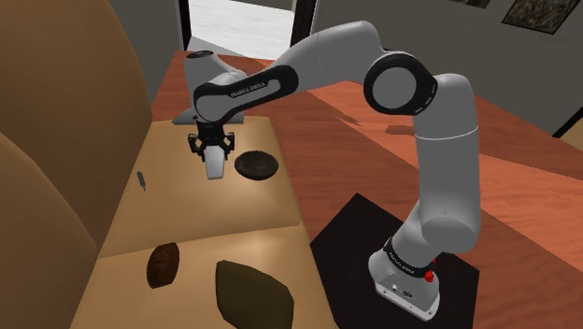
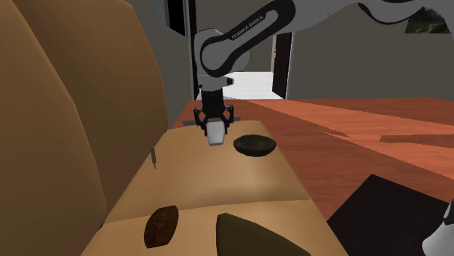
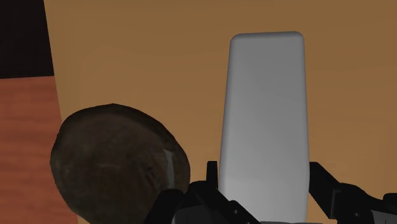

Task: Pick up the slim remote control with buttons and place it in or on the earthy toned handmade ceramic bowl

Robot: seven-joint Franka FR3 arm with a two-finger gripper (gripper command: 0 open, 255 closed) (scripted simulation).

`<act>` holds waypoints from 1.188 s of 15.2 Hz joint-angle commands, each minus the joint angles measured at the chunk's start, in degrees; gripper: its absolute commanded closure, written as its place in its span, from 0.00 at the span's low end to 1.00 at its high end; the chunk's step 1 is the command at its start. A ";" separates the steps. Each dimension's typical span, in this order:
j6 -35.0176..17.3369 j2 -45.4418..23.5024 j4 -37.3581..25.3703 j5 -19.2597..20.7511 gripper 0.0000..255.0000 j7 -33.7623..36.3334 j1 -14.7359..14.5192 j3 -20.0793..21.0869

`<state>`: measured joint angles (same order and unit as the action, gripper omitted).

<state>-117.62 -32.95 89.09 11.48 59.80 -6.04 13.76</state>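
My gripper (image 1: 213, 151) is shut on a plain grey-white slim remote (image 1: 216, 165), which hangs lengthwise below the fingers, lifted off the tan surface (image 1: 201, 210). No buttons are drawn on its visible face. In the second exterior view the gripper (image 2: 214, 121) holds the remote (image 2: 215, 132) just to the left of a dark brown bowl (image 2: 255, 145). That bowl (image 1: 257, 165) rests on the surface near its edge, to the shoulder view's right of the remote. The wrist view has the remote (image 3: 264, 114) clasped in the gripper (image 3: 264, 191), with the bowl (image 3: 118, 165) beside and below it.
A small dark upright object (image 1: 141, 179) stands near the big tan cushions (image 1: 56, 121). Nearer the camera lie a dark brown lump (image 1: 163, 264) and a dark olive object (image 1: 250, 292). Reddish wood floor (image 1: 374, 159) lies beyond the surface's edge.
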 commanded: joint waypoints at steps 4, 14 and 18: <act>3.00 1.44 -1.61 -0.49 1.00 -0.53 0.15 0.24; -4.08 14.59 17.67 -3.13 1.00 -9.70 8.82 -1.21; -6.62 17.89 23.14 -3.86 1.00 -13.44 11.55 -2.30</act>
<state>-123.52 -15.62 111.02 7.75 47.23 4.93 11.71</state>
